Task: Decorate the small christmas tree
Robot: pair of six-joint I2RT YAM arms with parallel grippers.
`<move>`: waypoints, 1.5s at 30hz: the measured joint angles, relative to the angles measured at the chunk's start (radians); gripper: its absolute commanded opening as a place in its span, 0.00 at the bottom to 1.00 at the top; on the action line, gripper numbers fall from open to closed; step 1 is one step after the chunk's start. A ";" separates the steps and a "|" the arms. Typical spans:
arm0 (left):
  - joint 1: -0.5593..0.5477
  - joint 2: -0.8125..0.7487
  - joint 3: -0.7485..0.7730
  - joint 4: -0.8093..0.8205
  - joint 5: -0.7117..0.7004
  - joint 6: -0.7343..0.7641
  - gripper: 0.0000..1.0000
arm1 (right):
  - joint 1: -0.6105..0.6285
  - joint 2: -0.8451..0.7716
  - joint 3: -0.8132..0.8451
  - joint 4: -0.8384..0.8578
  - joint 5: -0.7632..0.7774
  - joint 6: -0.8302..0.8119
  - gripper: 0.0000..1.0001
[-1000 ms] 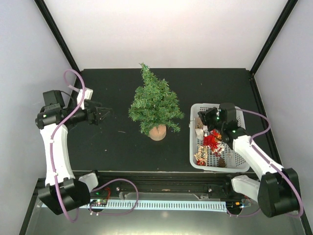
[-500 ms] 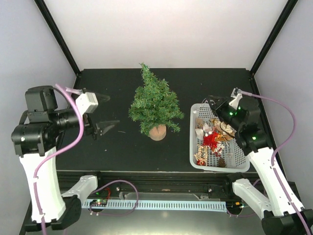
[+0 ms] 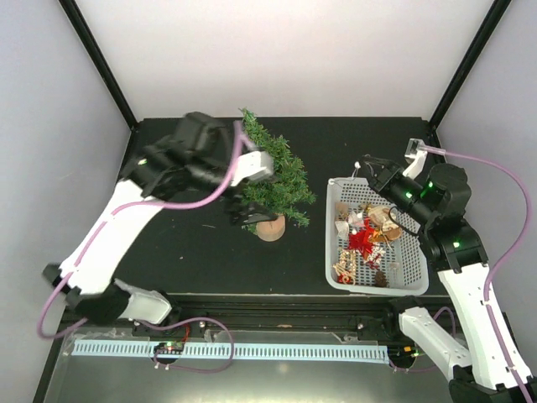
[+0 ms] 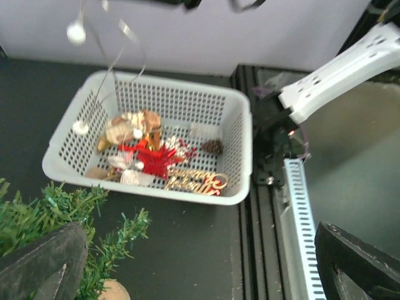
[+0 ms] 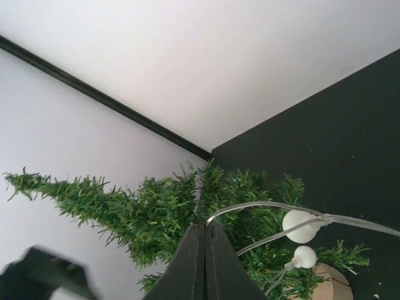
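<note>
The small christmas tree (image 3: 284, 180) stands mid-table on its light-wood disc (image 3: 270, 227). My left gripper (image 3: 246, 206) hangs wide open against the tree's left side. In the left wrist view the white basket shows beyond its dark fingers (image 4: 40, 262), with green branches (image 4: 37, 212) at the lower left and nothing between them (image 4: 197, 240). My right gripper (image 3: 364, 162) is raised above the basket's far end, shut (image 5: 205, 226) on a clear light string with white bulbs (image 5: 300, 226). The string dangles over the basket (image 4: 75, 32). The tree (image 5: 156, 206) fills the right wrist view behind the fingers.
A white perforated basket (image 3: 329, 252) sits right of the tree. It holds a red star (image 4: 153, 159), a gold script sign (image 4: 194, 181), a pine cone (image 4: 212, 147) and other ornaments. The rail with a white slotted strip (image 3: 252, 351) runs along the near edge.
My left arm has swung from the table's left side over to the tree, still open. My right gripper has lifted from inside the basket with the light string.
</note>
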 measured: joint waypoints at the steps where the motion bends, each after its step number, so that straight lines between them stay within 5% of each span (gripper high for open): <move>1: -0.025 0.046 0.001 0.012 -0.036 -0.004 0.99 | 0.000 -0.001 0.006 0.000 -0.010 -0.007 0.01; 13: -0.098 0.435 0.302 0.091 -0.090 -0.073 0.99 | 0.000 -0.011 0.000 0.002 -0.064 -0.029 0.01; 37: -0.270 0.617 0.378 0.109 0.023 -0.036 0.99 | 0.000 -0.032 -0.082 0.100 -0.139 0.074 0.01; 40: -0.282 0.644 0.382 0.111 0.023 -0.037 0.89 | 0.000 -0.034 -0.086 0.106 -0.144 0.082 0.01; 45: -0.290 0.676 0.397 0.111 0.033 -0.043 0.59 | 0.000 -0.040 -0.086 0.107 -0.144 0.087 0.01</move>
